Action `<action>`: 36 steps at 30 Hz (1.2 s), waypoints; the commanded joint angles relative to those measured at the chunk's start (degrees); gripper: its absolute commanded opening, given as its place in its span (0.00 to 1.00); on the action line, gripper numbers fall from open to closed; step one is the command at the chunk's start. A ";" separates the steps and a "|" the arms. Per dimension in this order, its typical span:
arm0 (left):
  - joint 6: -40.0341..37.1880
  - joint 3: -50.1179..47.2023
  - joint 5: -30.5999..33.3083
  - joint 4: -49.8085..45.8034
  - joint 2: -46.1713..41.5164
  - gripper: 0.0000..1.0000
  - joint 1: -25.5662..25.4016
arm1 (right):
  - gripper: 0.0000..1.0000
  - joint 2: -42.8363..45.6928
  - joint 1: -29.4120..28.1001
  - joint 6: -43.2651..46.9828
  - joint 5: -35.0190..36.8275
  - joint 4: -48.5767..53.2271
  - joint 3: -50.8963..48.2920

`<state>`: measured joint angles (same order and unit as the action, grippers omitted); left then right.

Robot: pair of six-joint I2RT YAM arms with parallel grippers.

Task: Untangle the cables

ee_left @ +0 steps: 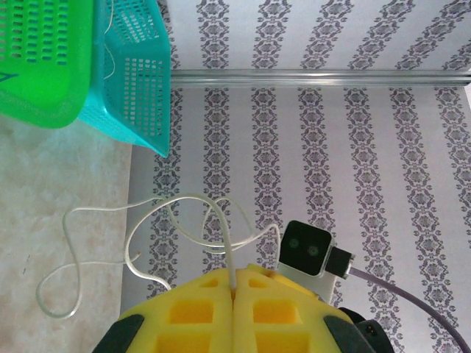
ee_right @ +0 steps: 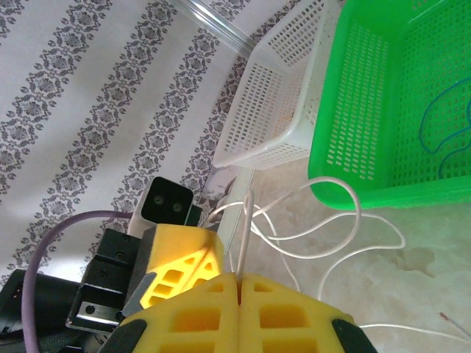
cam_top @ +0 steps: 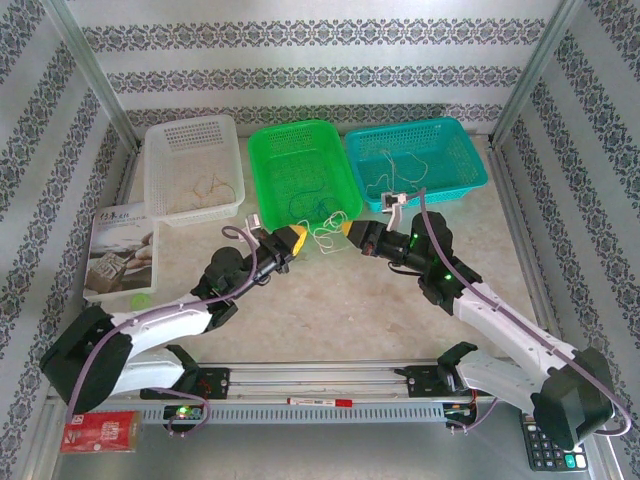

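Observation:
A whitish cable (cam_top: 328, 228) hangs in loose loops between my two grippers, just in front of the green basket (cam_top: 303, 170). My left gripper (cam_top: 298, 238) is shut on one strand of it (ee_left: 229, 254), with the yellow pads (ee_left: 191, 312) pressed together. My right gripper (cam_top: 348, 230) faces it closely and is shut on another strand (ee_right: 247, 220). The loops (ee_right: 346, 220) hang above the table. A blue cable (cam_top: 305, 205) lies in the green basket (ee_right: 397, 110). A yellowish cable (cam_top: 205, 190) lies in the white basket (cam_top: 190, 165), and a thin pale cable (cam_top: 405, 165) in the teal basket (cam_top: 415, 160).
Three baskets stand in a row at the back of the table. A booklet (cam_top: 120, 250) lies at the left with a small green disc (cam_top: 140, 298) beside it. A red packet (cam_top: 98, 432), a pen (cam_top: 320, 401) and a calculator (cam_top: 548, 445) sit along the near edge.

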<state>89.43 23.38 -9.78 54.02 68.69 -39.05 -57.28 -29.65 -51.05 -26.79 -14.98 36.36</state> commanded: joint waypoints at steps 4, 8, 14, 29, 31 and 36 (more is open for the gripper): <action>-6.31 0.20 2.87 -5.23 -4.75 0.00 -0.60 | 0.00 0.72 1.00 0.32 0.42 -0.74 0.21; -11.33 2.09 2.93 -8.17 -8.04 0.00 -0.59 | 0.00 -0.09 1.00 0.56 0.27 -0.74 -0.73; -18.82 9.75 -2.22 -11.81 -9.59 0.00 -0.59 | 0.00 -2.09 0.76 0.94 0.18 -1.81 -3.77; -21.39 29.43 -12.95 -15.31 -2.79 0.00 -0.64 | 0.39 -5.12 -0.97 2.77 2.01 -3.31 -8.76; -21.83 30.96 -13.45 -16.48 -2.37 0.00 -0.57 | 0.43 -4.74 -0.86 3.13 2.31 -2.88 -8.93; -23.44 32.76 -13.57 -19.02 -2.72 0.00 -0.59 | 0.55 -4.87 -0.75 3.53 2.19 -2.77 -9.16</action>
<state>68.51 53.93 -21.71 36.99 66.50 -39.05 -62.63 -30.15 -48.77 -25.08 -16.49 27.77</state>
